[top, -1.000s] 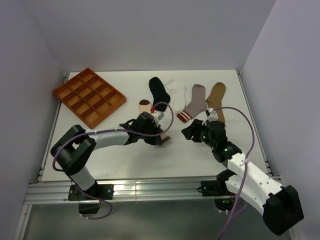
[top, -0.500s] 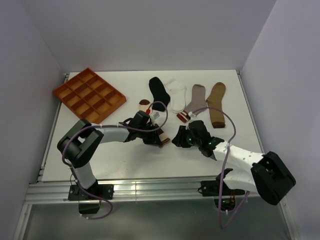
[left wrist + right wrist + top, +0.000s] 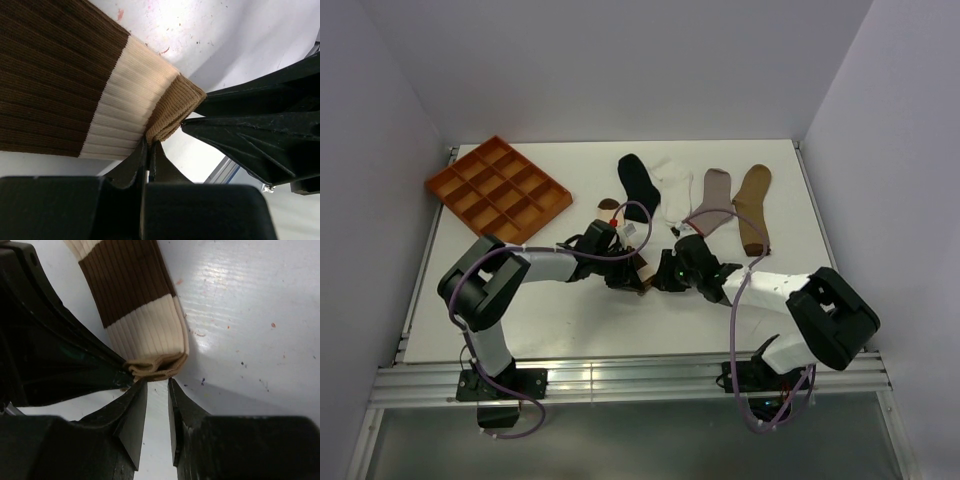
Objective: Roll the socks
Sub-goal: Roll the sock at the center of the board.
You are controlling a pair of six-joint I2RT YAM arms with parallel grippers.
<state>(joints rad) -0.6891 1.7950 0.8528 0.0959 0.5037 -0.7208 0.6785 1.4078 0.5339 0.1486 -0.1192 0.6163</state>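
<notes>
Banded sock (image 3: 125, 112) pinched by left claw (image 3: 150, 146); right claw (image 3: 157, 386) parted.

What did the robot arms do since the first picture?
The right end effector swung left, from beside the tan sock over to the cuff of the cream-and-brown sock. Its jaws narrowed but are not gripping yet. The left end effector stayed clamped on that cuff. The black sock, white sock, grey sock, tan sock and orange tray did not move.

White surface (image 3: 570, 320), orange compartment tray (image 3: 464, 161) set far left, black sock (image 3: 638, 182), white sock (image 3: 673, 188), grey sock (image 3: 715, 190) and tan sock (image 3: 752, 205) laid along the far side, cream-and-brown sock (image 3: 135, 285) spread near the middle.
</notes>
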